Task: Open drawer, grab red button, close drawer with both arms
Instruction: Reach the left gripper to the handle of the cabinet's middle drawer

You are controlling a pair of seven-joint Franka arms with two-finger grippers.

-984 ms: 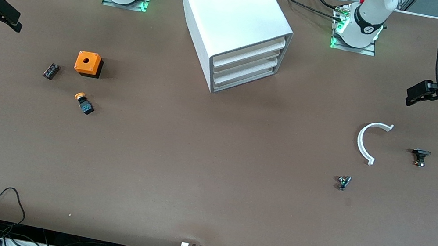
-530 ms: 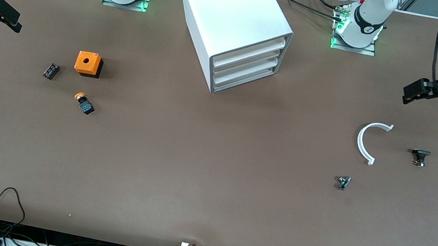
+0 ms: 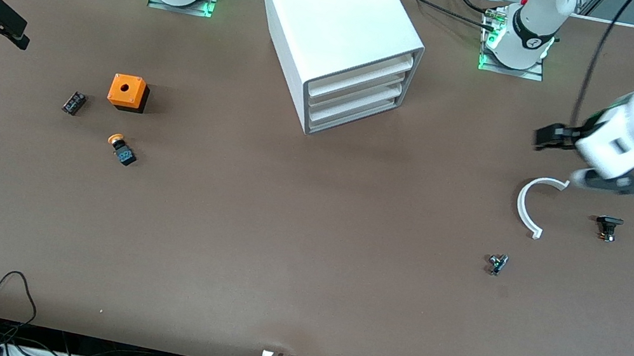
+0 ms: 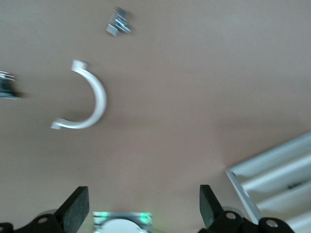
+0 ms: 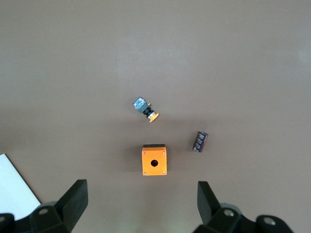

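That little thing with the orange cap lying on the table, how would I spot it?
Start at the white drawer cabinet and look toward the right arm's end of the table for the orange box with a hole. Just nearer the camera lies the orange-capped button, tipped on its side. Only it has a black body with a blue base.

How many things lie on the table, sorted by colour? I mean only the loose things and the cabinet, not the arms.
White: 2, the drawer cabinet and the curved piece
Orange: 2, the box with a hole and the orange-capped button
Dark: 3, the cylinder, the black part, the small metal part
Total: 7
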